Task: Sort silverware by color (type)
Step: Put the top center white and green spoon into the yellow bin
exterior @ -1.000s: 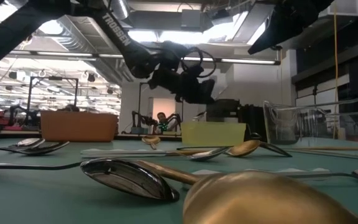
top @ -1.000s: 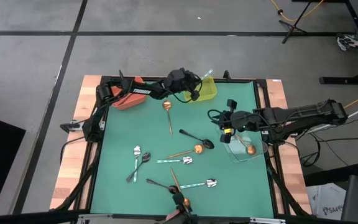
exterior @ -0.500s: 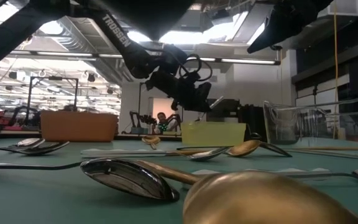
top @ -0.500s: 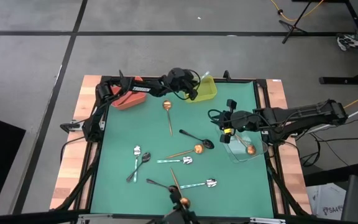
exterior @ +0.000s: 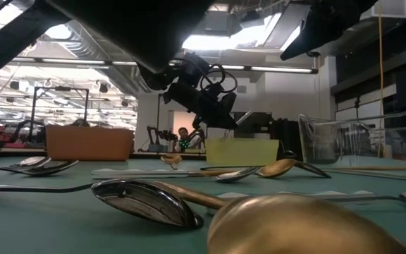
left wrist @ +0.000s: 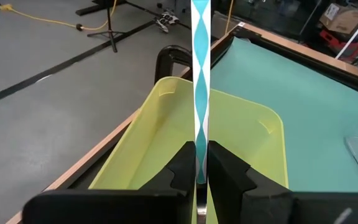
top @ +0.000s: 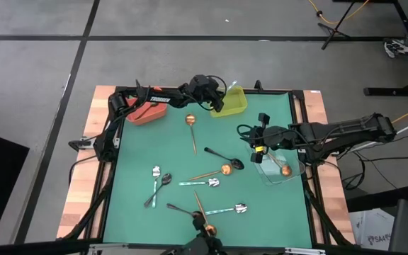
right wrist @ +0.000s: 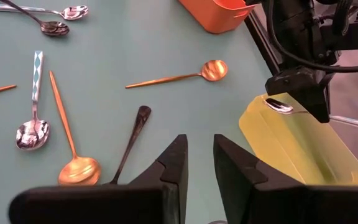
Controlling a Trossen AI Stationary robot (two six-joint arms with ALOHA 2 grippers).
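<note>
The left tool [left wrist: 202, 163] is seen above the yellow-green bin [left wrist: 241, 134], its fingers clamped on a silver spoon [left wrist: 201, 81] with a teal diamond-patterned handle. The right tool [right wrist: 199, 163] is held with a narrow gap, empty, beside the clear bin [top: 283, 170]. The writing "TROSSEN" can be read on the left arm. Other spoons [top: 214, 183] are spread on the desk [top: 133, 163] below both tools.

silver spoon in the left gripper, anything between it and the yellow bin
Nothing visible does. The left gripper holds the silver spoon by its teal-patterned handle directly over the open yellow bin. In the right wrist view its bowl hangs above the bin's mouth. No lid or other object covers the bin.
</note>
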